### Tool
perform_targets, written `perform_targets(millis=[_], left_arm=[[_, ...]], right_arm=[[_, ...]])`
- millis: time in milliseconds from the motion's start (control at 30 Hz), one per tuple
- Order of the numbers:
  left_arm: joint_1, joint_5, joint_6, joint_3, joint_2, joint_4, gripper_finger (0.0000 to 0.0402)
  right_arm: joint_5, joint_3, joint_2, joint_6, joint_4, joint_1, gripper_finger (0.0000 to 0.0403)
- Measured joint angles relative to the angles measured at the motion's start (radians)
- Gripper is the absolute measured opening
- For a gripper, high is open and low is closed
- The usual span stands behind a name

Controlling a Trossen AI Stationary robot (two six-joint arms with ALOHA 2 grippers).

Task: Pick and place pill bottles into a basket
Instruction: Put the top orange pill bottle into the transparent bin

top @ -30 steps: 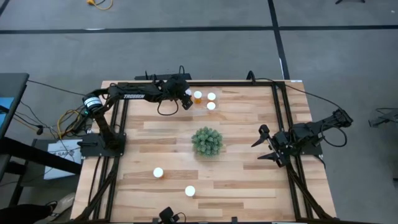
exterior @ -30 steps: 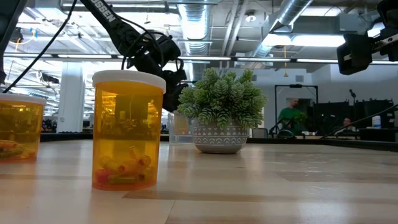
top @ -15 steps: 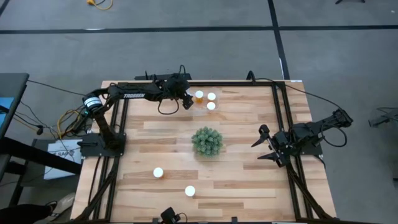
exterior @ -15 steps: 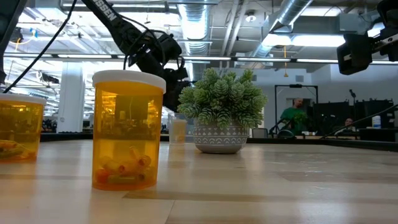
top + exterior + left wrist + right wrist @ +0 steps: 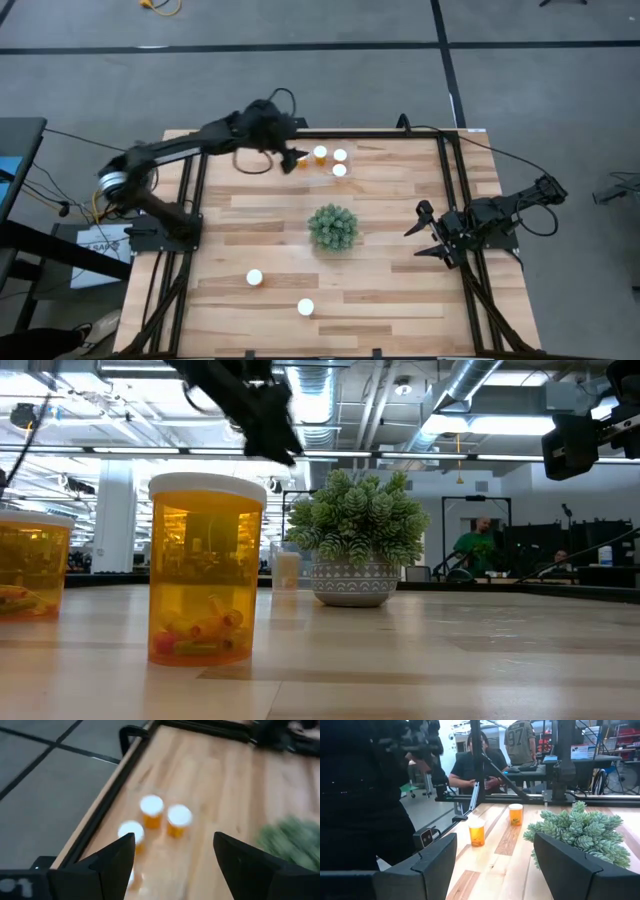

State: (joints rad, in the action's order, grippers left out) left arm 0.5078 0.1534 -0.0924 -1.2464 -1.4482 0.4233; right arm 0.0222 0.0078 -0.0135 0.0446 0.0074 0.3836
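Four orange pill bottles with white caps (image 5: 339, 170) stand close together near the table's far edge; they also show in the left wrist view (image 5: 151, 810). Two more stand toward the near edge (image 5: 255, 277) (image 5: 306, 307), large in the low view (image 5: 205, 570). My left gripper (image 5: 291, 157) hangs open and empty, raised above the table just left of the far four (image 5: 174, 840). My right gripper (image 5: 428, 232) hovers open and empty at the table's right side. I can faintly make out the clear basket by the far bottles.
A green spiky plant (image 5: 333, 228) in a patterned pot (image 5: 350, 582) stands at the table's middle. A black metal frame (image 5: 455, 200) runs along the table's edges. People sit and stand beyond the table (image 5: 480, 767).
My left gripper has risen well above the table and drawn a little toward the left edge, away from the four far bottles. The bottles stand where they were. My right arm has kept still.
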Motion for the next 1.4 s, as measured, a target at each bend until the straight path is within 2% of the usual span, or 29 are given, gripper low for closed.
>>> perform_targets(millis=[233, 400, 567, 733, 900, 1000, 1233, 1400], left_arm=[[-0.085, -0.045, -0.055, 0.146, 0.296, 0.216, 0.0261], [-0.209, -0.154, -0.014, 0.280, 0.484, 0.432, 0.0261], [-0.371, -0.213, 0.087, 0.390, 0.604, 0.586, 0.0261], [-0.558, -0.212, 0.170, 0.502, 0.669, 0.648, 0.0261], [-0.755, -0.226, 0.209, 0.510, 0.670, 0.634, 0.0261], [-0.871, -0.239, 0.288, 0.522, 0.669, 0.627, 0.0261], [-1.119, -0.252, 0.464, 0.663, 0.650, 0.417, 0.0261], [-1.220, -0.338, 0.590, 0.672, 0.583, 0.284, 0.0261]], right_arm=[[0.000, 0.000, 0.000, 0.000, 0.000, 0.000, 0.0260], [0.000, 0.000, 0.000, 0.000, 0.000, 0.000, 0.0260], [0.000, 0.000, 0.000, 0.000, 0.000, 0.000, 0.0260], [0.000, 0.000, 0.000, 0.000, 0.000, 0.000, 0.0260], [0.000, 0.000, 0.000, 0.000, 0.000, 0.000, 0.0260], [0.000, 0.000, 0.000, 0.000, 0.000, 0.000, 0.0260], [0.000, 0.000, 0.000, 0.000, 0.000, 0.000, 0.0260], [0.000, 0.000, 0.000, 0.000, 0.000, 0.000, 0.0260]])
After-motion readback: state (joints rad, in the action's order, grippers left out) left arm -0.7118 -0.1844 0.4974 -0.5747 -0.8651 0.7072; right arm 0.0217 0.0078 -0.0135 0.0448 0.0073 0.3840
